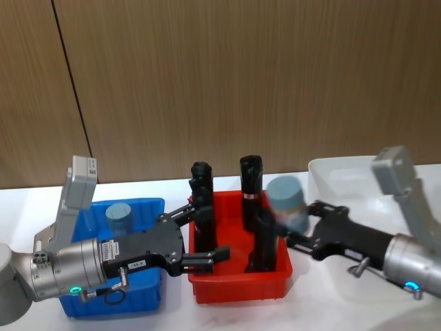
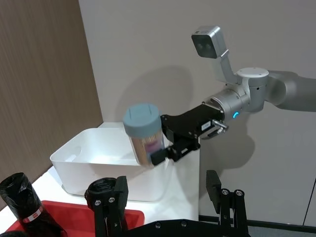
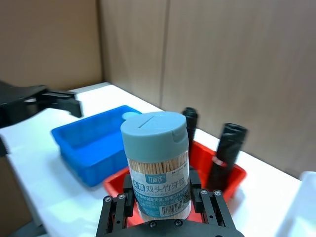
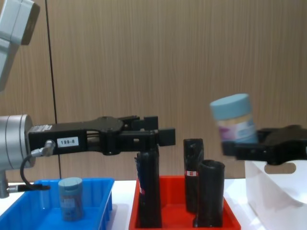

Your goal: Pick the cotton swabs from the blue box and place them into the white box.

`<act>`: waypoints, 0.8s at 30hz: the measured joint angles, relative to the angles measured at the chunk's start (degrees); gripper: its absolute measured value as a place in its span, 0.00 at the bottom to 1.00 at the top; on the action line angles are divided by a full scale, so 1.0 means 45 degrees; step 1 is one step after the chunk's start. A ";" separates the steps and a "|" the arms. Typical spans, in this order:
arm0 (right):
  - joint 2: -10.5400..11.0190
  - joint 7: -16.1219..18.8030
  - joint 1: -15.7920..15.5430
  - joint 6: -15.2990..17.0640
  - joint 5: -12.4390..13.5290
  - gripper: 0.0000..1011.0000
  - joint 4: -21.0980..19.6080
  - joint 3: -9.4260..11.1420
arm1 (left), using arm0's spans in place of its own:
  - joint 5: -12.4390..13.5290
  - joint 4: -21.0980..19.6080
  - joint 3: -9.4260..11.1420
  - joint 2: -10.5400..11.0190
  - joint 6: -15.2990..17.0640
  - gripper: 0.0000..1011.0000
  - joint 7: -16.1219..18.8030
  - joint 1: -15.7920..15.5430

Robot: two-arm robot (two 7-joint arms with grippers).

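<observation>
Fingers of the right gripper [image 1: 295,227] hold a cotton swabs jar [image 1: 285,196] above the red tray [image 1: 238,286], near the white box [image 1: 331,172]; the left gripper [image 1: 201,234] has its fingers wide.

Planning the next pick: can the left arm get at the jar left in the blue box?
Probably yes. The left gripper hangs open close by the blue box, where the cotton swab jar stands alone with nothing over its lid.

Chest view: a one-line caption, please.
Right hand holds a cotton swabs jar aloft near the white box; open left hand over the red tray; another jar in the blue box.
</observation>
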 joint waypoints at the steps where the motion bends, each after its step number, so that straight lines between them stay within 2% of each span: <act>1: 0.0105 -0.0147 -0.0046 -0.0062 0.0137 0.64 0.0029 0.0095 | 0.0000 0.0000 0.0000 0.0000 0.0000 0.99 0.0000 0.0000; 12: 0.0649 -0.1503 -0.0125 -0.0316 0.0916 0.64 0.0607 0.0778 | 0.0000 0.0000 0.0000 0.0000 0.0001 0.99 0.0000 0.0000; 16: 0.0691 -0.1842 -0.0013 -0.0309 0.1009 0.64 0.0922 0.0895 | 0.0000 0.0000 0.0001 0.0000 0.0001 0.99 0.0000 0.0000; 24: 0.0559 -0.2700 0.0680 0.0114 0.0865 0.64 0.2292 0.1016 | 0.0000 0.0000 0.0000 0.0000 0.0001 0.99 0.0000 0.0000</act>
